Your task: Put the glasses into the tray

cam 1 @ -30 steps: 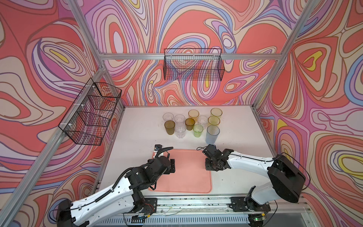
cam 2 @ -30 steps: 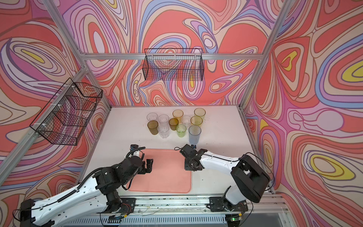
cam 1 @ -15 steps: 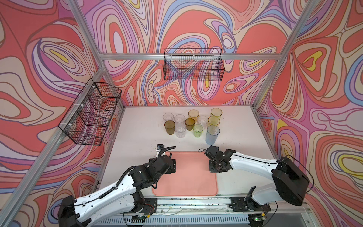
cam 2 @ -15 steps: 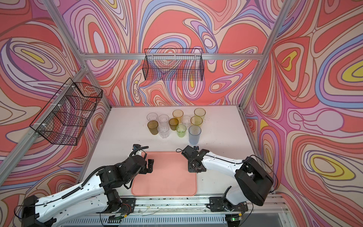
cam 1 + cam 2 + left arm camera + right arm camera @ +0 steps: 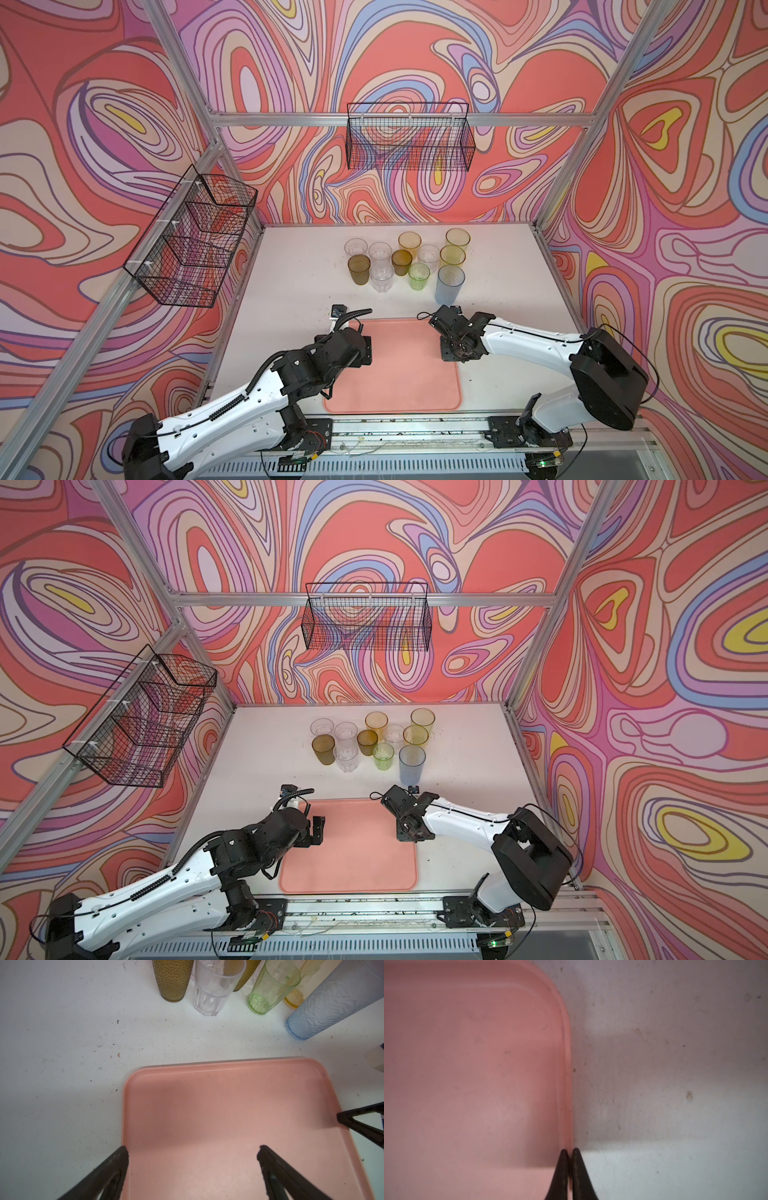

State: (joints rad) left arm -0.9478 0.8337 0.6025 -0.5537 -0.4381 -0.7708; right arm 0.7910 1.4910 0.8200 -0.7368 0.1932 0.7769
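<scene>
The glasses (image 5: 407, 262) stand upright in a tight cluster at the back of the white table, in both top views; none is in the tray. The tall pale blue one (image 5: 449, 284) (image 5: 332, 1001) is nearest the salmon-pink tray (image 5: 399, 365) (image 5: 353, 845). A green (image 5: 270, 987), a clear (image 5: 214, 987) and a brown (image 5: 172, 980) glass show in the left wrist view. My left gripper (image 5: 365, 349) (image 5: 192, 1151) hangs open over the tray's left edge, holding nothing. My right gripper (image 5: 448, 354) (image 5: 570, 1150) is shut on the tray's right rim (image 5: 566, 1084).
One black wire basket (image 5: 409, 137) hangs on the back wall and another (image 5: 191, 241) on the left wall. Aluminium frame posts bound the table. The metal rail (image 5: 415, 428) with both arm bases runs just in front of the tray.
The tray has slid to the right and slightly toward the front, with my right gripper shut on its rim. My left gripper has stayed open and barely moved.
</scene>
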